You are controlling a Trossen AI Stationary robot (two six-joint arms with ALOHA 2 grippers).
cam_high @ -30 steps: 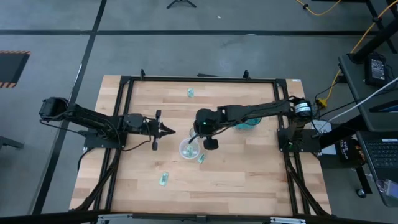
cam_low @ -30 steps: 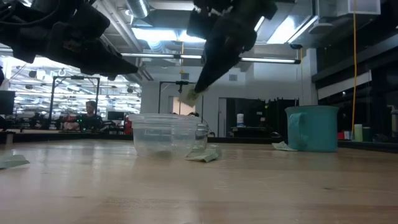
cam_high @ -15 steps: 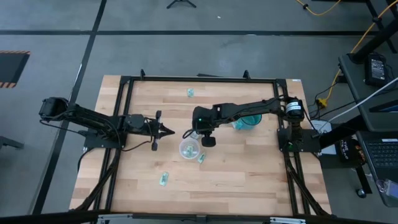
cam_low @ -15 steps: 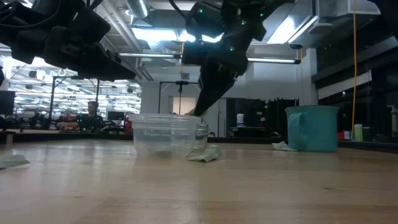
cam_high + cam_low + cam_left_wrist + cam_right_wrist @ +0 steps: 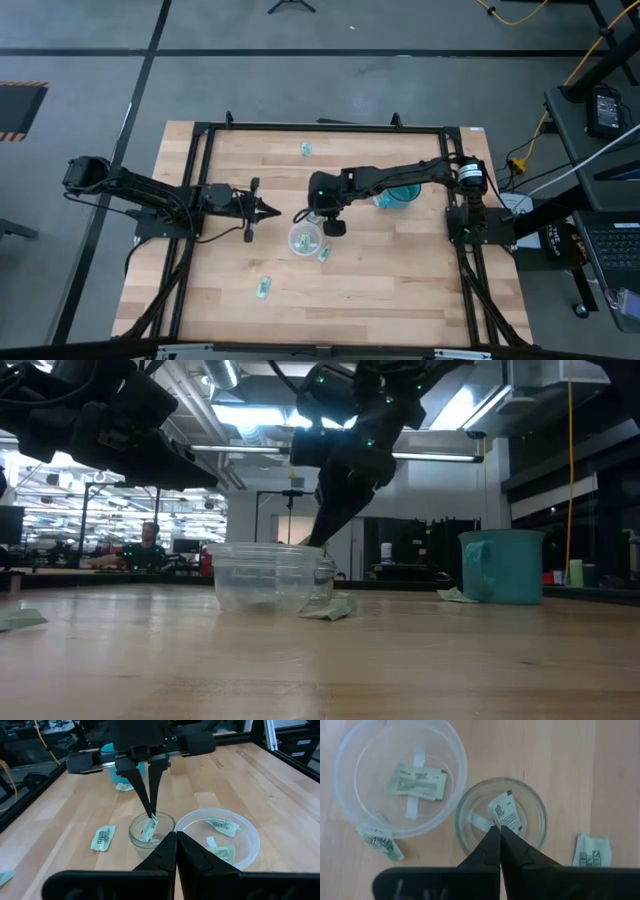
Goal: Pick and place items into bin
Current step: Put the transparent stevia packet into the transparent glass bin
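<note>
Two clear round containers sit side by side near the middle of the wooden table (image 5: 400,290): a wide shallow bin (image 5: 252,832) and a smaller clear cup (image 5: 135,832) that touches or nearly touches it. The right gripper (image 5: 499,827) points down into the cup, its fingers pinched tight on the edge of one white and green packet (image 5: 505,812), which hangs tilted inside the cup, at or near its floor. A second packet (image 5: 417,781) lies flat inside the bin, and a third packet (image 5: 380,840) sits at the bin's rim; whether it is inside or tucked under the edge cannot be told. Another packet (image 5: 592,851) lies on the bare wood just beside the cup. Further packets are scattered: one near the far edge of the table (image 5: 306,149), one toward the near edge (image 5: 263,288), and one beside the teal mug (image 5: 503,565), lying at its foot (image 5: 455,595). The mug stands upright, partly under the right arm in the high view. The left gripper (image 5: 270,210) hovers above the table to the left of the containers, fingers pressed together with nothing between them, pointing toward the cup.
</note>
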